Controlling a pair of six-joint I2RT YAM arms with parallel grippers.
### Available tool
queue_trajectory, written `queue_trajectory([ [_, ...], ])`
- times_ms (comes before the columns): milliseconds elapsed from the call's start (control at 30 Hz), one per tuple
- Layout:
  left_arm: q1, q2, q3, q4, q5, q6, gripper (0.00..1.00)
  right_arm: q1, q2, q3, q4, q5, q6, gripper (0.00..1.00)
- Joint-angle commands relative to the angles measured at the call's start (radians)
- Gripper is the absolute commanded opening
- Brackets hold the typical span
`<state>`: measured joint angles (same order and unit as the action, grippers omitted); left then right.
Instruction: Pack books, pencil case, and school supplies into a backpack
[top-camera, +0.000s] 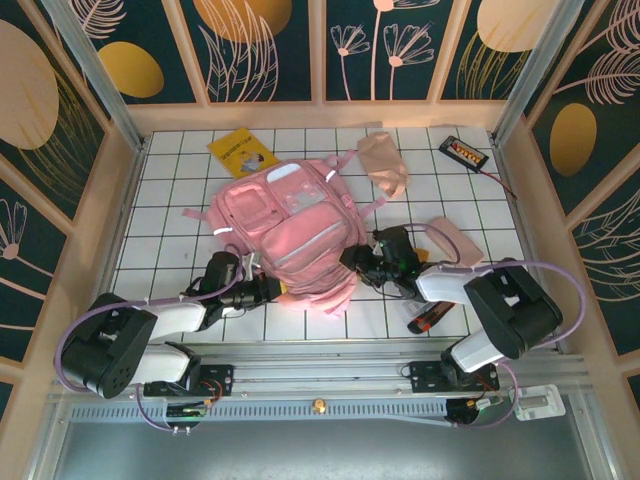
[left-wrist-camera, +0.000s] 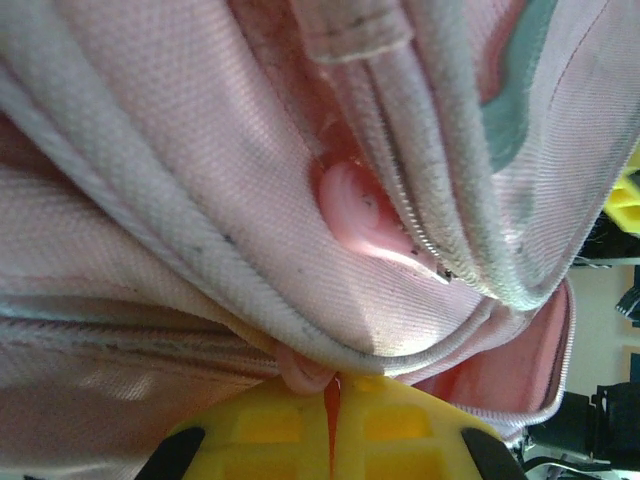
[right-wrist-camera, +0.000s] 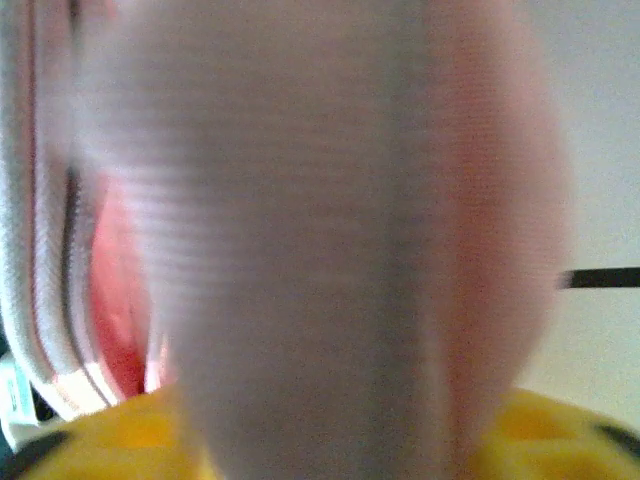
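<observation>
The pink backpack (top-camera: 285, 235) lies flat mid-table, its red-lined opening (left-wrist-camera: 520, 370) gaping at the near edge. My left gripper (top-camera: 262, 290) (left-wrist-camera: 335, 385) is shut on a small pink fabric tab at the backpack's near rim. At the backpack's right edge, my right gripper (top-camera: 365, 262) (right-wrist-camera: 330, 440) is closing on a broad blurred band of pink fabric (right-wrist-camera: 330, 230) that fills the gap between its yellow fingers. The yellow booklet (top-camera: 243, 152) lies at the back left. A tan-brown notebook-like piece (top-camera: 383, 165) lies at the back. The beige-pink pencil case (top-camera: 458, 240) rests right of my right gripper. A small dark-and-red supply pack (top-camera: 430, 317) lies near the right arm.
A flat black device with orange buttons (top-camera: 463, 152) and its cable sit at the back right corner. Wooden walls (top-camera: 135, 190) fence the white gridded table (top-camera: 160, 230) on three sides. Purple cables (top-camera: 560, 275) loop over both arms.
</observation>
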<state>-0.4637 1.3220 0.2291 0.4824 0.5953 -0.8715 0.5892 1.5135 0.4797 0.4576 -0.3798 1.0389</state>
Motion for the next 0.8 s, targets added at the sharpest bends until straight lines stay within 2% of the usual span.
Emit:
queue_trajectory([
  [0, -0.017, -0.043, 0.039, -0.055, 0.022, 0.052, 0.0, 0.029, 0.014, 0.006, 0.119, -0.029, 0.032, 0.0],
  [167, -0.01, -0.137, 0.131, -0.437, -0.201, 0.173, 0.0, -0.036, -0.039, 0.046, -0.035, -0.01, -0.074, 0.0],
  [200, -0.006, -0.149, 0.159, -0.504, -0.248, 0.197, 0.0, -0.075, -0.05, 0.055, -0.073, -0.014, -0.102, 0.0],
  [333, 0.006, -0.154, 0.256, -0.679, -0.396, 0.266, 0.0, -0.163, -0.065, 0.089, -0.183, -0.064, -0.19, 0.0],
  [600, 0.008, -0.067, 0.444, -0.881, -0.765, 0.345, 0.0, -0.229, -0.074, 0.147, -0.312, -0.116, -0.304, 0.0],
  [767, 0.019, -0.016, 0.507, -0.883, -0.852, 0.376, 0.0, -0.235, -0.076, 0.177, -0.341, -0.15, -0.332, 0.0],
])
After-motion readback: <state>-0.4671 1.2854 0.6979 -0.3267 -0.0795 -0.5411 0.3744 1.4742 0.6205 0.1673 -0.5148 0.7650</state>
